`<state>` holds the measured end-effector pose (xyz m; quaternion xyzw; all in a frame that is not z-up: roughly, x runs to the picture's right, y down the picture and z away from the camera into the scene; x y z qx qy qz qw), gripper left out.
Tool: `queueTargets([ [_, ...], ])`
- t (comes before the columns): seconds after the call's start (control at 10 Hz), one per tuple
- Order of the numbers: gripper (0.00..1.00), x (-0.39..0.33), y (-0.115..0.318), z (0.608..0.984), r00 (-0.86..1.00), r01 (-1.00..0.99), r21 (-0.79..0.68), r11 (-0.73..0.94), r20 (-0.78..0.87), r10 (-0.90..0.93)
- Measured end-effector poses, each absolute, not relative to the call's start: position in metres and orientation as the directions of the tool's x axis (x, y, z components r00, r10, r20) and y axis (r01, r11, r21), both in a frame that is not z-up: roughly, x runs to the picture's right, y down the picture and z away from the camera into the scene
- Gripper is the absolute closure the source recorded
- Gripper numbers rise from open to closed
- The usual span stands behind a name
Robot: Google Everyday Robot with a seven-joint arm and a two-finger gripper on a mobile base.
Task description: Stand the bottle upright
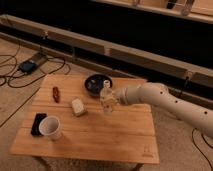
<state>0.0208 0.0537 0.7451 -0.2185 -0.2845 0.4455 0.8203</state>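
The bottle point(106, 98), small and clear with a white cap, is held upright over the middle of the wooden table point(115, 135), just in front of the dark bowl. My gripper point(111, 100) is at the end of the white arm that reaches in from the right, and it is shut on the bottle's body. The bottle's base is close to the tabletop; whether it touches the wood I cannot tell.
A dark bowl point(97, 83) sits at the table's back edge behind the bottle. A whitish block point(78, 107) lies left of the bottle, a red object point(56, 93) further left. A white paper cup point(50, 127) and a black flat item point(38, 123) stand at the front left.
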Motion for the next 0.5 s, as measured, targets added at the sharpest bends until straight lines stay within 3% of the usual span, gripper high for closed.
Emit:
queueTargets([
  [0.5, 1.0, 0.015, 0.061, 0.758, 0.441, -0.585, -0.613, 0.531, 0.31, 0.842],
])
